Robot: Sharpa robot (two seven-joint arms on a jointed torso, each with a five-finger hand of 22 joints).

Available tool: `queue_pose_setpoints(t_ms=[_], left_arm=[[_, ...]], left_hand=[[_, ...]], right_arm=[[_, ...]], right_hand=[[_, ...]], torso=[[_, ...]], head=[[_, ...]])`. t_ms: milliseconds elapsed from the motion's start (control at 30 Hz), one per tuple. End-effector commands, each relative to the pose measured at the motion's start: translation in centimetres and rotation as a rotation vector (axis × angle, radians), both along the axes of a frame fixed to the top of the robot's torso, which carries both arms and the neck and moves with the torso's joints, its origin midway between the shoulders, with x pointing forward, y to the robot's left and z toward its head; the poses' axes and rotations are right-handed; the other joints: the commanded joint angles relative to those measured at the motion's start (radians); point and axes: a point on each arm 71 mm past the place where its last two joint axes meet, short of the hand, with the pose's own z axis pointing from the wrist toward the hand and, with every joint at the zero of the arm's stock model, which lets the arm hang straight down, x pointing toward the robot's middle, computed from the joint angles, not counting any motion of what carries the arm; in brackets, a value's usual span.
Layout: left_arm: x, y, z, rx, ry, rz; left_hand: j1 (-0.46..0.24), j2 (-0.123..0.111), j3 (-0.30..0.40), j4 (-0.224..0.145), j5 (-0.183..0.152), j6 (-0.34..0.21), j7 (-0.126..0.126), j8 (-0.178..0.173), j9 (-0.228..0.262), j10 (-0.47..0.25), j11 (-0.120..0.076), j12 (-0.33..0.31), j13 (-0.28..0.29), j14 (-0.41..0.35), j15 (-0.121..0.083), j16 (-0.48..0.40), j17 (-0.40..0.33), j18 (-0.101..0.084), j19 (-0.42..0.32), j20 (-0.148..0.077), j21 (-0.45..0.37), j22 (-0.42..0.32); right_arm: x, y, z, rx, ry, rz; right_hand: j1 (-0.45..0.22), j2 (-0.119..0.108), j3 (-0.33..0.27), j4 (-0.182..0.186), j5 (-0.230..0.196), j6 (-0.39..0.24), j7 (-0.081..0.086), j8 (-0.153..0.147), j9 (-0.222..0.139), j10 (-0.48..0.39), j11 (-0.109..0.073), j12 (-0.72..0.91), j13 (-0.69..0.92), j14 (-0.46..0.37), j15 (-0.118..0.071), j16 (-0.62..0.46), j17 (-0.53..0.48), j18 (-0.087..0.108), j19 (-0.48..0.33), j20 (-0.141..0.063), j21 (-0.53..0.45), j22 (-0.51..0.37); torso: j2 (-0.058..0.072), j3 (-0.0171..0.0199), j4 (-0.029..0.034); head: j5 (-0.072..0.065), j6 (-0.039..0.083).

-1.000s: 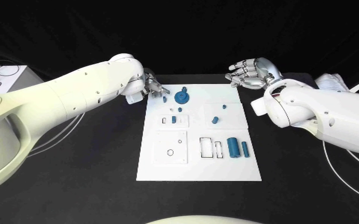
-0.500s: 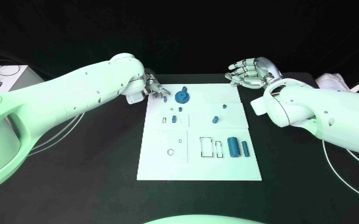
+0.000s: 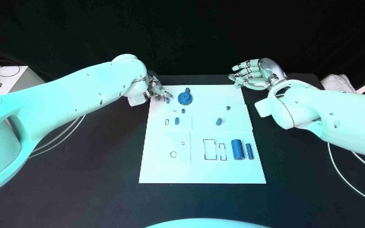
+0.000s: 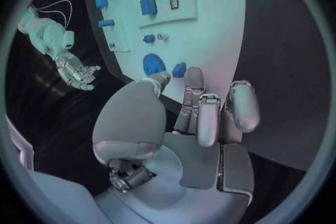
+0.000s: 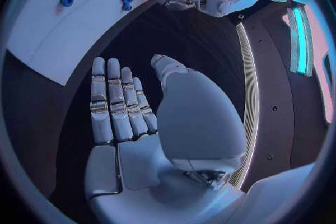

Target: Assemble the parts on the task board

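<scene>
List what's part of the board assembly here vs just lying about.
Job:
task board
round blue gear part
small blue piece by the left robot hand
two blue cylinders
small blue pegs

Lying about:
white papers at the table's right edge
white box, far left

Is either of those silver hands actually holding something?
No. The right hand hangs open. The left hand reaches toward a small blue part, gripping nothing.

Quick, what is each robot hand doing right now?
Left hand: open, holding nothing, fingertips by a small blue part.
Right hand: open, empty.
</scene>
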Motion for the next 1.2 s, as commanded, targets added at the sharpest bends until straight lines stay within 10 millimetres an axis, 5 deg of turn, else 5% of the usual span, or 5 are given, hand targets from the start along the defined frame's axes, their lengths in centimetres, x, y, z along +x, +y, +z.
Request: queue_pose_setpoints(t_ms=[33,467,767,933,1200], left_arm=[[-0.11,-0.28,-0.04,-0.004,0.015,-0.024],[-0.13,-0.25,-0.07,-0.017,0.022,-0.025],[-0.08,-0.2,-0.01,-0.039,0.014,-0.021],[-0.07,-0.02,-0.01,-0.047,0.014,-0.016],[-0.11,0.5,-0.01,-0.049,0.012,-0.004]], left_hand=[[0.01,0.004,0.006,0.001,0.003,0.007,-0.004,0.004,-0.001,-0.001,-0.008,0.007,-0.001,0.072,-0.008,0.004,0.189,0.012,0.007,0.001,0.006,0.002],[0.072,0.018,0.059,-0.008,0.002,0.011,-0.014,0.016,-0.004,0.007,-0.018,0.002,-0.009,0.074,-0.017,0.007,0.192,0.011,0.01,-0.008,0.008,0.008],[0.156,0.018,0.222,-0.072,-0.001,0.004,-0.016,0.021,-0.005,0.02,-0.023,-0.018,-0.027,0.076,-0.023,0.009,0.194,0.01,0.013,-0.013,0.009,0.015],[0.142,-0.002,0.351,-0.132,0.001,-0.004,-0.008,0.027,0.008,0.026,-0.016,-0.03,-0.035,0.076,-0.018,0.01,0.194,0.009,0.014,-0.011,0.01,0.02],[0.101,-0.029,0.456,-0.197,0.011,0.002,-0.004,0.032,0.021,0.031,-0.015,-0.032,-0.038,0.079,-0.016,0.013,0.199,0.009,0.016,-0.009,0.014,0.027]], right_arm=[[-0.04,0.21,0.03,-0.003,-0.005,0.02],[-0.05,0.23,0.03,-0.003,-0.004,0.02],[-0.04,0.22,0.02,-0.003,-0.004,0.02],[-0.03,0.18,0.02,-0.003,-0.003,0.019],[-0.02,0.12,0.01,-0.002,-0.002,0.018]], right_hand=[[-0.001,0.007,0.001,-0.003,0.005,-0.005,0.046,0.004,-0.002,0.0,0.004,0.005,-0.003,-0.003,0.001,-0.006,-0.001,0.006,-0.001,0.004,0.0,-0.003],[-0.001,0.008,0.002,-0.003,0.005,-0.004,0.046,0.005,-0.002,0.0,0.004,0.006,-0.004,-0.003,0.001,-0.006,-0.001,0.006,-0.001,0.004,0.0,-0.004],[-0.001,0.008,0.002,-0.003,0.005,-0.004,0.046,0.005,-0.002,0.0,0.004,0.006,-0.004,-0.003,0.001,-0.006,-0.001,0.006,-0.001,0.004,0.0,-0.004],[-0.002,0.01,0.002,-0.003,0.006,-0.004,0.046,0.005,-0.002,0.0,0.004,0.007,-0.005,-0.002,0.001,-0.006,-0.001,0.006,-0.001,0.004,0.0,-0.006],[-0.003,0.01,0.002,-0.002,0.006,-0.004,0.046,0.006,-0.002,0.0,0.004,0.007,-0.006,-0.002,0.001,-0.007,-0.001,0.006,-0.001,0.004,0.001,-0.006]], torso=[[0.0,-0.0001,0.0004],[0.0,-0.0002,0.0007],[0.0,-0.0002,0.0011],[-0.001,-0.0003,0.0012],[-0.001,-0.0005,0.0018]], head=[[-0.001,-0.002],[0.001,-0.003],[0.002,-0.006],[0.002,-0.006],[0.004,-0.004]])
